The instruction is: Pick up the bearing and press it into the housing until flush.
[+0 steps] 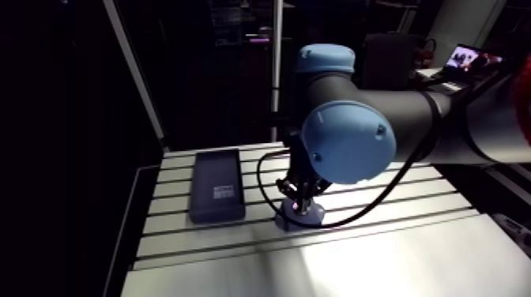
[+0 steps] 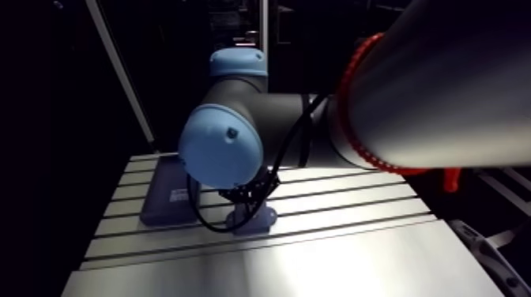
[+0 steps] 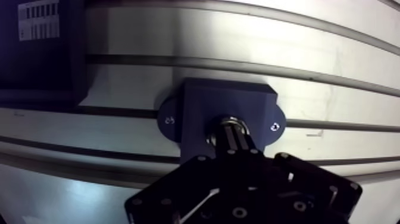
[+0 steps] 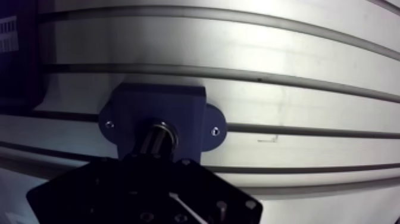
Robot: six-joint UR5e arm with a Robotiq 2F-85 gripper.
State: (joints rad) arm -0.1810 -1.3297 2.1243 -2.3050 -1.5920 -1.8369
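A dark blue housing (image 3: 196,104) with two screw ears sits bolted on the slotted table (image 3: 333,59), directly under my gripper (image 3: 234,138). A shiny metal bearing (image 3: 215,127) sits in the housing's centre bore, its rim showing around my fingertips. The two fingers (image 3: 228,143) are pressed together with only a thin line between them, and their tips rest on top of the bearing. In the arm view the gripper (image 1: 299,201) stands upright over the housing (image 1: 310,216), partly hidden by the blue joint cap.
A flat dark case (image 1: 216,186) with a white label lies on the table beside the housing; its corner (image 3: 38,47) shows in the wrist view. Bare slotted aluminium (image 1: 411,253) stretches on the housing's other side and toward the front edge.
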